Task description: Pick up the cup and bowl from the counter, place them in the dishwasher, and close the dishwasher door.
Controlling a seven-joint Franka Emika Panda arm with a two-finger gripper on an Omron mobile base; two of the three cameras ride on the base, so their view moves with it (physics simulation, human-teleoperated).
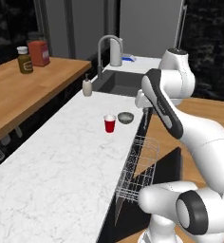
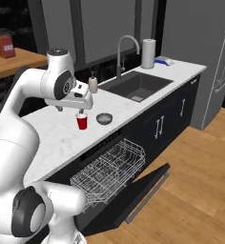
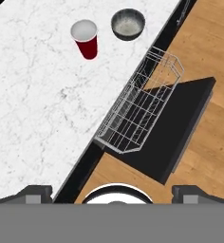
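Observation:
The red cup (image 1: 109, 124) with a white rim stands upright on the white marble counter (image 1: 61, 161). The grey bowl (image 1: 126, 117) sits just beside it, nearer the counter's edge. Below that edge the dishwasher door (image 2: 143, 190) lies folded down, and the silver wire rack (image 2: 109, 169) is pulled out and holds nothing. My gripper (image 2: 70, 110) hangs open well above the counter, up and to the side of the cup (image 2: 82, 121), touching nothing. The hand view looks down on the cup (image 3: 85, 38), the bowl (image 3: 128, 23), the rack (image 3: 140, 109) and the door (image 3: 180, 133), with the fingertips (image 3: 35, 192) set wide apart.
A sink (image 1: 116, 83) with a tall faucet (image 1: 104, 47) lies beyond the cup, with a soap dispenser (image 1: 87, 88) at its near corner. A paper towel roll (image 2: 148, 53) stands behind the sink. The wooden shelf (image 1: 19, 90) on the left carries a jar and a red canister (image 1: 38, 52).

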